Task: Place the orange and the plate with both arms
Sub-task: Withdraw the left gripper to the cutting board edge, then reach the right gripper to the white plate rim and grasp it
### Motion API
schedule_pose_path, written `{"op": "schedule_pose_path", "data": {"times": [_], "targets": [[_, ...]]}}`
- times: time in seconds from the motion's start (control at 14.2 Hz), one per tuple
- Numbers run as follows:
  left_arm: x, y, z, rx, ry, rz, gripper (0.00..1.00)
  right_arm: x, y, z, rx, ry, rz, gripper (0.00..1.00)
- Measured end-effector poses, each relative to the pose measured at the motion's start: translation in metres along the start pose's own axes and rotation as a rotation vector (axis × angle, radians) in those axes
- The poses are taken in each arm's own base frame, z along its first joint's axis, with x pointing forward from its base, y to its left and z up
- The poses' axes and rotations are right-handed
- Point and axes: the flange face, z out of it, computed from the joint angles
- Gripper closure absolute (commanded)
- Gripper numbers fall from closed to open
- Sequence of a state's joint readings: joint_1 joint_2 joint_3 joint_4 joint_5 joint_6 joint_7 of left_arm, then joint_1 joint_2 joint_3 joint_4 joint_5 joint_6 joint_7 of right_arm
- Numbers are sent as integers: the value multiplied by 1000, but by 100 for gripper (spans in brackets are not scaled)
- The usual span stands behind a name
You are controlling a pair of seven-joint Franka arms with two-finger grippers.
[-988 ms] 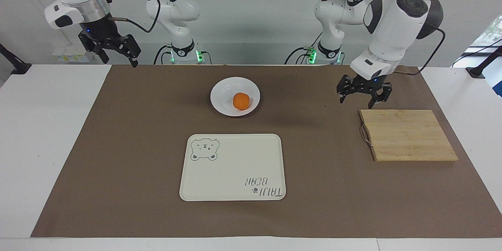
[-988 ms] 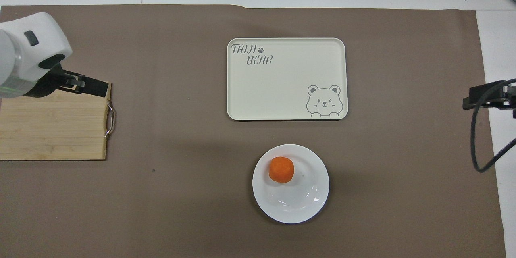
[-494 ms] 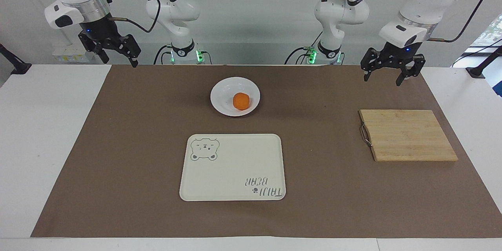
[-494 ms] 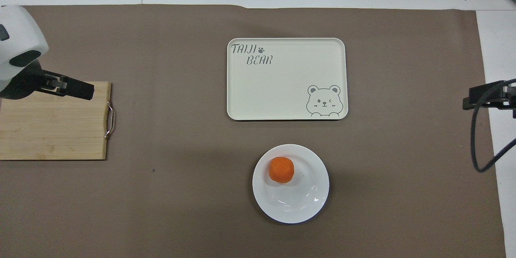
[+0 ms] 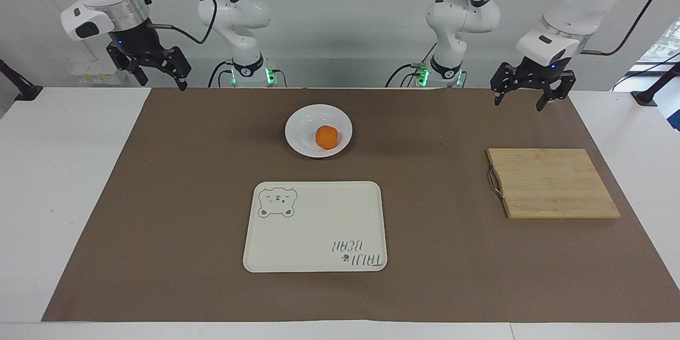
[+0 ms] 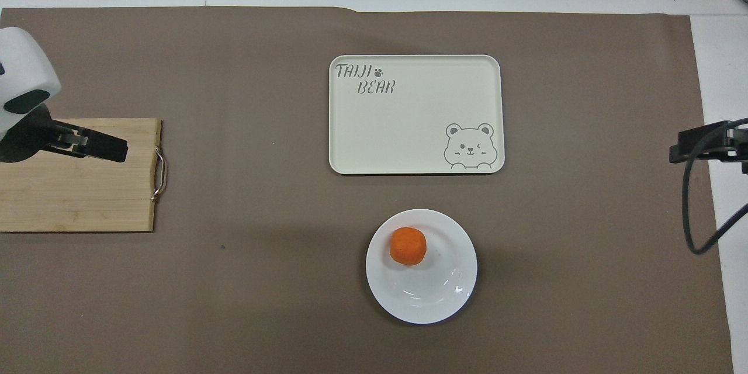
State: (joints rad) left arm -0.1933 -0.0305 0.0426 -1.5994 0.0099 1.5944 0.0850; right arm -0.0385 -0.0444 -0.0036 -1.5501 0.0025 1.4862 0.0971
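Both end effectors hang raised with fingers spread, empty: the left end effector (image 5: 526,93) and the right end effector (image 5: 155,69), each at its own end of the table's robot-side edge. A round, matte orange (image 5: 326,137) sits in the glossy white plate (image 5: 303,122), nearer the robots than the rectangular cream tray (image 5: 319,223).

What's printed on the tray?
A grey winking bear and "TAIJI BEAR" lettering on the cream tray; clearest in the overhead view.

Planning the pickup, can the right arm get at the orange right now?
Probably yes: the orange sits uncovered on the plate, nothing stands between it and the raised, open right gripper.
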Motion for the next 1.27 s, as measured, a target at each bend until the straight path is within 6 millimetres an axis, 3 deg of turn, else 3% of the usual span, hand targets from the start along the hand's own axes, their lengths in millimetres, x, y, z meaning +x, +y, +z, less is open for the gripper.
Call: {"op": "schedule_pose_path", "data": {"times": [0.14,0.35,0.71,0.92,1.27], "targets": [[0,0,-1,-3,1,-34,0,-1,-10,20,41,-27,-33,0],[0,1,-1,-9,2,-40,0,3,-30,70,124,-67,-51,0],[0,1,-1,-11,2,-43,0,-2,-82,156,236,-151,-184,0],[0,0,-1,-11,2,-46,0,1,-82,211,296,-129,-273,0],[0,0,-1,-11,2,-47,0,-1,-104,267,501,-174,-320,0]]}}
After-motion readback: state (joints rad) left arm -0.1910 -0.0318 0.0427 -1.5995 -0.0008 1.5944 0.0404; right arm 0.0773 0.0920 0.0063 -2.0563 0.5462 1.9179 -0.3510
